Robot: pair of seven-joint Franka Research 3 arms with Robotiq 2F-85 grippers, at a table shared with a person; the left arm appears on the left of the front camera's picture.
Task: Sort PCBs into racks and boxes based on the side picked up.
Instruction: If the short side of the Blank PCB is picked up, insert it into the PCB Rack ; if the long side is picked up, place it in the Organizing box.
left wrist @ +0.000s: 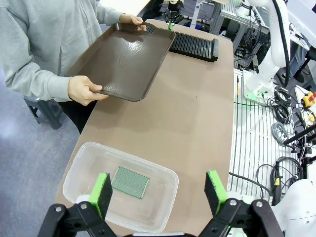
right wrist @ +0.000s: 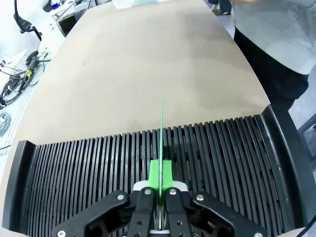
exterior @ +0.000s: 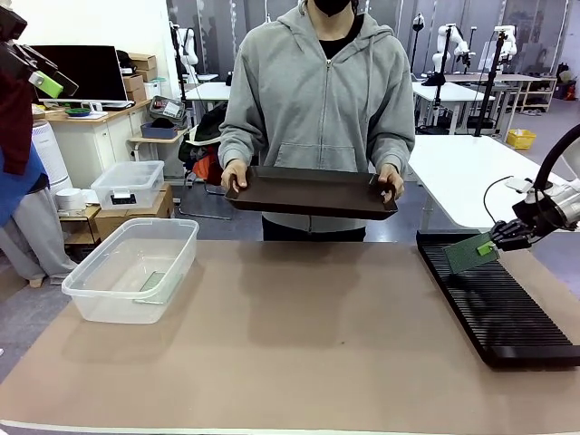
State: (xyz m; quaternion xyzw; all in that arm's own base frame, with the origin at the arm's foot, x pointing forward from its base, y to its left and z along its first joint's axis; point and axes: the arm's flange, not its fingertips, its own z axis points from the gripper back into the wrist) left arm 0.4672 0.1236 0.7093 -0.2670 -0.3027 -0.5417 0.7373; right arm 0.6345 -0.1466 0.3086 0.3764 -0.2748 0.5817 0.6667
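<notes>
My right gripper (exterior: 490,245) is shut on a green PCB (exterior: 469,254), holding it on edge just above the far end of the long black slotted rack (exterior: 498,304). In the right wrist view the PCB (right wrist: 161,133) shows as a thin green line over the rack's slots (right wrist: 74,168), pinched between the green pads (right wrist: 160,174). A second green PCB (left wrist: 130,181) lies flat in the clear plastic tub (left wrist: 84,158). My left gripper (left wrist: 158,190) hangs open high above that tub (exterior: 91,290); in the front view its green pad (exterior: 47,84) shows at the upper left.
A person in a grey hoodie stands at the far side and holds a dark brown tray (exterior: 313,192) in both hands above the table edge. A smaller lidded clear tub (exterior: 128,184) sits on a box behind the table. Cables lie beside the table (left wrist: 281,133).
</notes>
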